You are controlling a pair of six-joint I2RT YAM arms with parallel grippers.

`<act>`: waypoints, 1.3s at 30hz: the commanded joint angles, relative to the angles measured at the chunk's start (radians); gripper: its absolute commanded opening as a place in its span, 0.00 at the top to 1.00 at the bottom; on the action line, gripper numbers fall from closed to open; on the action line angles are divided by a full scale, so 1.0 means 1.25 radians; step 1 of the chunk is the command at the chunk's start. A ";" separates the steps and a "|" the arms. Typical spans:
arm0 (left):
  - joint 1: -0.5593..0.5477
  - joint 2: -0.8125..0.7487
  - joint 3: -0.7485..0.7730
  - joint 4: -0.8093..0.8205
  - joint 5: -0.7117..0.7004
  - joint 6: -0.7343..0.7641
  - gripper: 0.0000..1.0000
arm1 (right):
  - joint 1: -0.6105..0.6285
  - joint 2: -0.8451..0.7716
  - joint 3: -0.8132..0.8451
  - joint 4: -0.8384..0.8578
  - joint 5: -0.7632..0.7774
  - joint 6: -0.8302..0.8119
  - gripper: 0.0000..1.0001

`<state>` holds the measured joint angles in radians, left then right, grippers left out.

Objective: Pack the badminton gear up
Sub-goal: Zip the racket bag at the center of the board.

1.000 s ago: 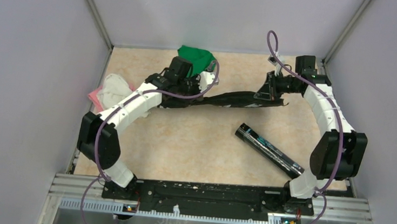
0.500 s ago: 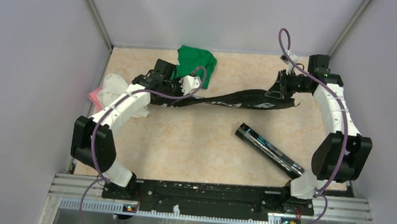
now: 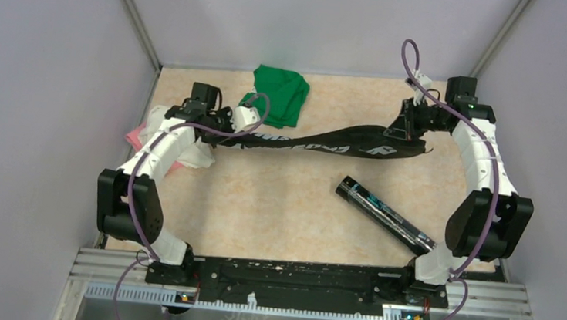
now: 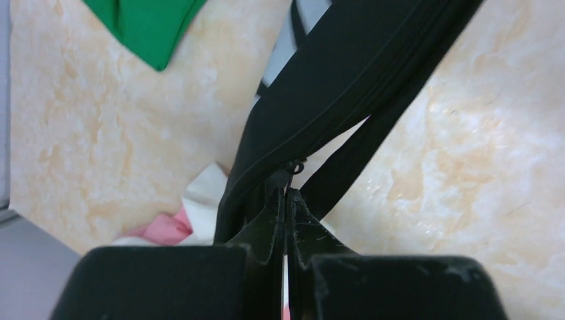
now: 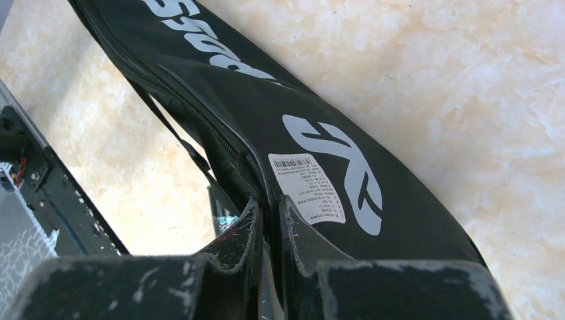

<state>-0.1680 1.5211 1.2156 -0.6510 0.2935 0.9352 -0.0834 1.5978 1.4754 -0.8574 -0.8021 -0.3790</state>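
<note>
The bag (image 3: pixel 328 144) stretches sideways, its long axis running fingertip to fingertip; left gripper (image 4: pixel 286 200) draws the zipper pull along it and right gripper (image 5: pixel 268 208) pinches one end tight.

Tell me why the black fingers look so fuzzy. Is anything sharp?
Left wrist view: the left fingers sit close to the lens and blur; the racket bag looks soft too. Right wrist view: the right fingers are fuzzy, but the white label is fairly sharp. Top external view: even light, faint shadows, no glare.

Stretched bag (image 3: pixel 321 142) bars far side; tube (image 3: pixel 384 211) obstructs near-right.
</note>
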 commanded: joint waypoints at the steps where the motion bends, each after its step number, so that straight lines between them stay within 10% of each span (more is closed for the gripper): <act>1: 0.080 -0.023 -0.013 -0.020 -0.095 0.093 1.00 | -0.056 -0.012 0.054 0.038 0.133 -0.041 1.00; 27: 0.292 0.047 -0.078 0.037 -0.088 0.289 1.00 | -0.070 0.016 0.091 0.026 0.160 -0.056 1.00; 39: 0.320 0.045 0.037 -0.210 0.186 0.329 1.00 | -0.002 -0.028 0.073 0.037 0.177 -0.103 1.00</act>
<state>0.1902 1.5871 1.1736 -0.7708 0.4641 1.3071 -0.1066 1.6150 1.5269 -0.8974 -0.7261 -0.4454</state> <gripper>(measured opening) 0.005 0.065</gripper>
